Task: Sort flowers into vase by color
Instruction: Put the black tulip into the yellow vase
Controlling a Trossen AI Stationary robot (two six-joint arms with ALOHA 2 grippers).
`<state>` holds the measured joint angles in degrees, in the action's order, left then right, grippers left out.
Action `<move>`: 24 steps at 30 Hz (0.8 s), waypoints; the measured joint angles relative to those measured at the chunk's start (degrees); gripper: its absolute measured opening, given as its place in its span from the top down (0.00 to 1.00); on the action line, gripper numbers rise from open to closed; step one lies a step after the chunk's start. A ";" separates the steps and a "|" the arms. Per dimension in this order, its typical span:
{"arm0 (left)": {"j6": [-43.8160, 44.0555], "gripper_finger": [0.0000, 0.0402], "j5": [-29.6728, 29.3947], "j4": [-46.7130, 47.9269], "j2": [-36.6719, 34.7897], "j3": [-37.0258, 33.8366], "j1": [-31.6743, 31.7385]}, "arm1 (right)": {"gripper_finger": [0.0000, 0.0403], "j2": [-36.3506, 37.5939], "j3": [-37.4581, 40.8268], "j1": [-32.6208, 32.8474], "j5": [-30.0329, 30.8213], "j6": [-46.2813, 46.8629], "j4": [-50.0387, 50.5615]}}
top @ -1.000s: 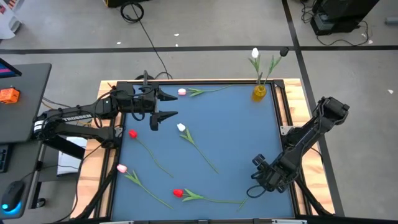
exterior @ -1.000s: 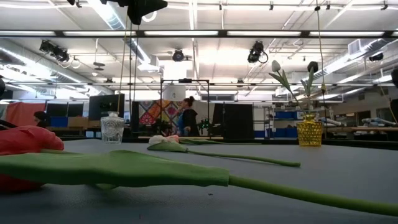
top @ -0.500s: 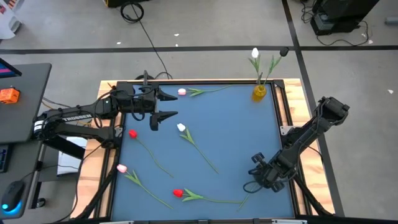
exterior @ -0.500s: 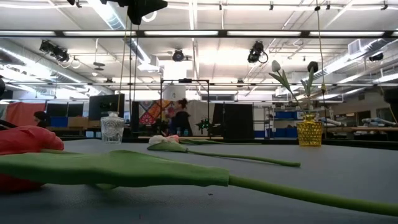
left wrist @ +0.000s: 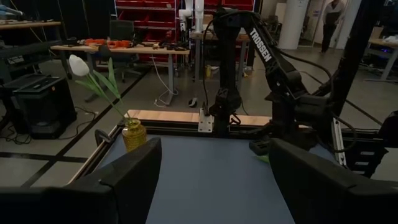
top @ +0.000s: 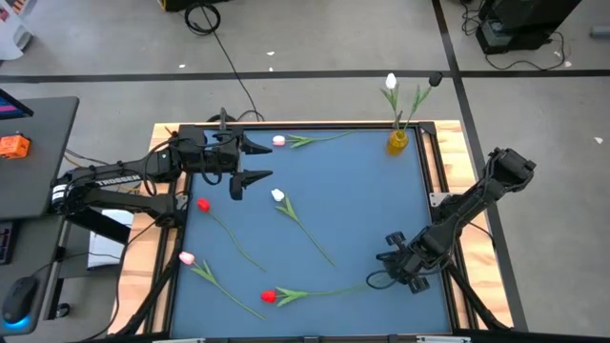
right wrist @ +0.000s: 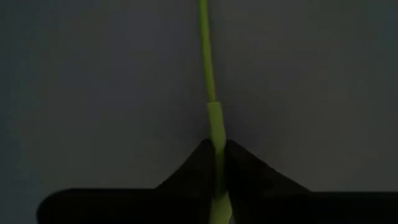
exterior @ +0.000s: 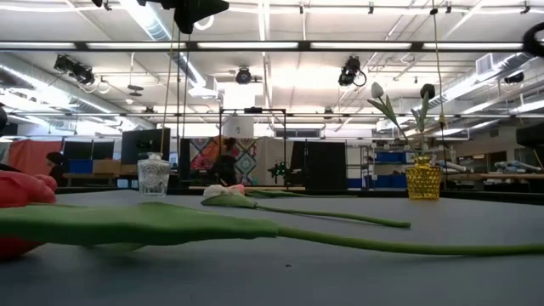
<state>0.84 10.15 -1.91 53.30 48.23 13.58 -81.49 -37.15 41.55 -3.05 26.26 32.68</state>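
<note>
Five tulips [top: 303,223] flat on the blue mat; white and black ones upright in yellow vase [top: 397,141].

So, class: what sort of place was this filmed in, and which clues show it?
Probably a robotics lab or workshop: an open hall with ceiling light strips, workbenches behind the table, cables across the floor, and a branded arm on a frame.

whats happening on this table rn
The right gripper is shut on the stem of a tulip lying at the near edge of the blue table. The left gripper hangs open near the far-left corner. A yellow vase already holds a white flower and a dark one.
</note>
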 joint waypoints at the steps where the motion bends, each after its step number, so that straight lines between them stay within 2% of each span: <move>1: 0.00 0.25 0.01 0.00 0.00 0.00 -0.01 | 0.90 0.00 0.00 -0.41 -0.11 1.21 -0.12; 7: 0.00 0.25 0.02 -0.02 0.00 0.00 -0.02 | 0.91 0.00 0.02 -1.00 -4.08 5.48 -1.76; 15: 0.00 0.25 0.00 0.00 0.00 0.00 0.00 | 0.91 0.00 0.02 -0.97 -13.22 11.62 -9.12; 19: 0.00 0.25 0.01 -0.01 0.00 0.00 0.00 | 0.91 0.00 0.04 -0.97 -18.61 20.51 -19.31; 22: 0.00 0.25 0.00 0.00 0.00 0.00 0.00 | 0.91 0.00 0.04 -1.11 -17.19 29.65 -25.10; 24: 0.00 0.25 0.01 0.00 0.00 0.00 -0.02 | 0.91 0.00 0.02 -1.78 -15.10 37.35 -25.39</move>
<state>0.84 10.16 -1.91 53.30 48.23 13.57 -81.49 -37.12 39.76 -18.15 63.60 7.29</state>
